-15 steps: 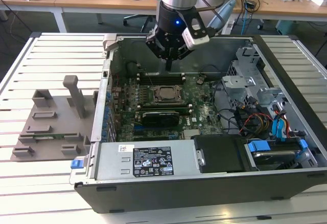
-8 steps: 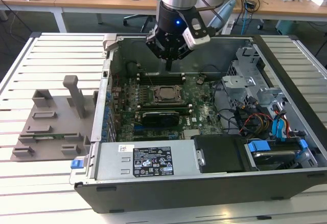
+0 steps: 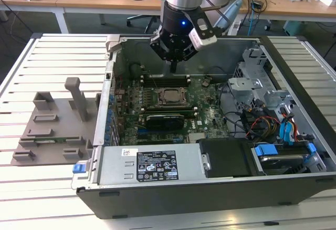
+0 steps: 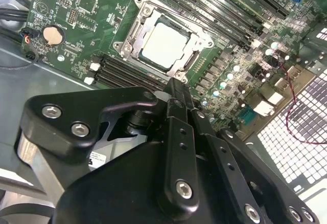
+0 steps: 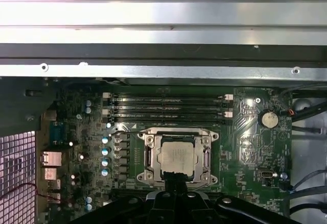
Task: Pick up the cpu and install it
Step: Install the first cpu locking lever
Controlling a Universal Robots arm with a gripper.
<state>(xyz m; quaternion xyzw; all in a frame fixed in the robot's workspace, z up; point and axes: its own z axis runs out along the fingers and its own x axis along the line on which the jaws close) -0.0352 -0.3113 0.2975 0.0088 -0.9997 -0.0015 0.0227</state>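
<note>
The small square cpu with a pale silver metal top point(image 3: 169, 96) point(image 4: 164, 45) point(image 5: 176, 157) lies flat in the dark, metal-edged socket frame point(image 5: 148, 157) point(image 4: 127, 45), on the green motherboard point(image 3: 210, 117). The black tool point(image 3: 173, 67) point(image 4: 176, 88) point(image 5: 176, 183) hangs above the board, clear of the cpu and a little to its far side in the exterior view. Its fingers are drawn together with nothing between them. In both wrist views its tip points at the socket's edge. The board sits inside an open dark grey computer case point(image 3: 210, 198) lying on a white slatted table point(image 3: 31, 67). A grey moulded fixture plate point(image 3: 52, 130) rests at the exterior view's left of the case. Wooden tables point(image 3: 94, 1) with cables stand far behind.
</note>
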